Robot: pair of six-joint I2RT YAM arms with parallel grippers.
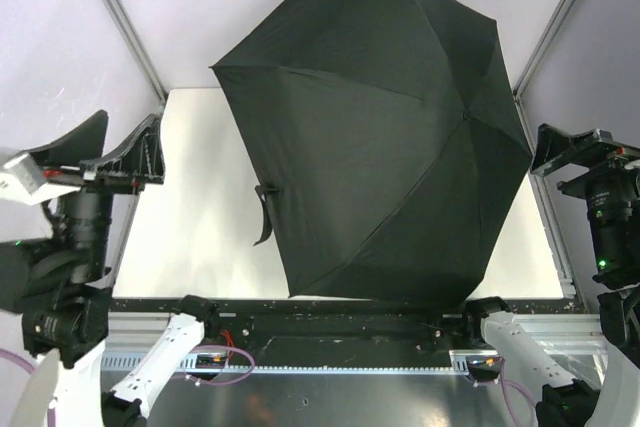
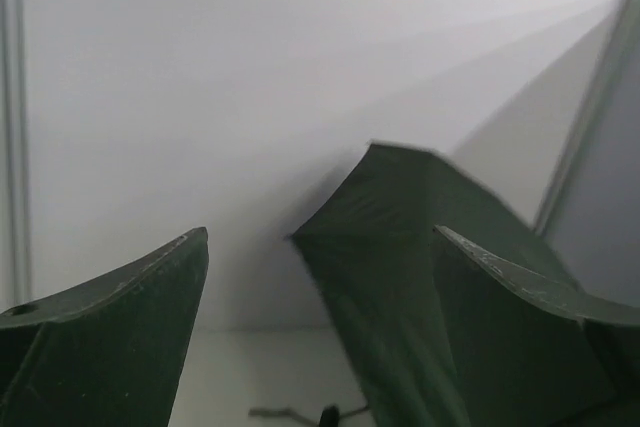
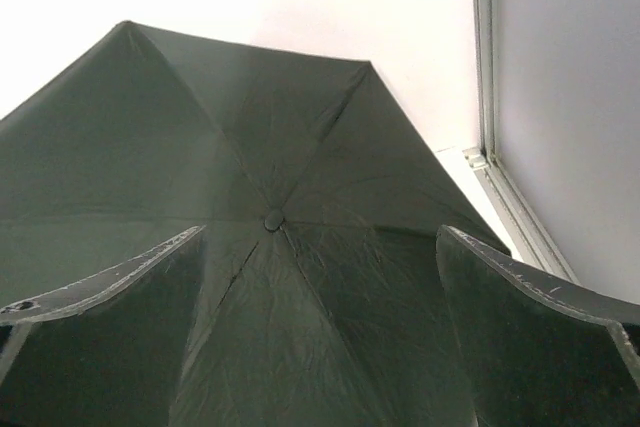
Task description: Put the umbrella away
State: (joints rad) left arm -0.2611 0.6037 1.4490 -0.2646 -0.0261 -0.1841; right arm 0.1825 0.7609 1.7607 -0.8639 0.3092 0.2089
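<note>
Umbrella (image 1: 380,137) fully open and all black: in the top external view it lies tilted on its side over the middle and right of the white table (image 1: 200,217), canopy toward the camera, lower rim at the near edge. Its closure strap (image 1: 264,215) dangles from the left rim. The left gripper (image 1: 105,152) hangs off the table's left edge and the right gripper (image 1: 590,155) off the right edge. The left is well apart from the fabric, the right close beside it, both with jaws wide, holding nothing.

From the left wrist, between that gripper's spread fingers, a canopy corner rises against the pale wall, with what looks like the thin wrist cord (image 2: 300,413) on the table below.

From the right wrist the canopy fills the view between the open fingers, panels meeting at the round top cap (image 3: 273,219).

I judge it light but bulky. The fabric looks soft and slick, stretched over thin, springy ribs that would bend or snag under a hard pinch. The shaft and handle are the sound holds, but both are hidden under the canopy. A rib tip or the rim is the nearest purchase.

No brand, label or writing can be read in any view.
</note>
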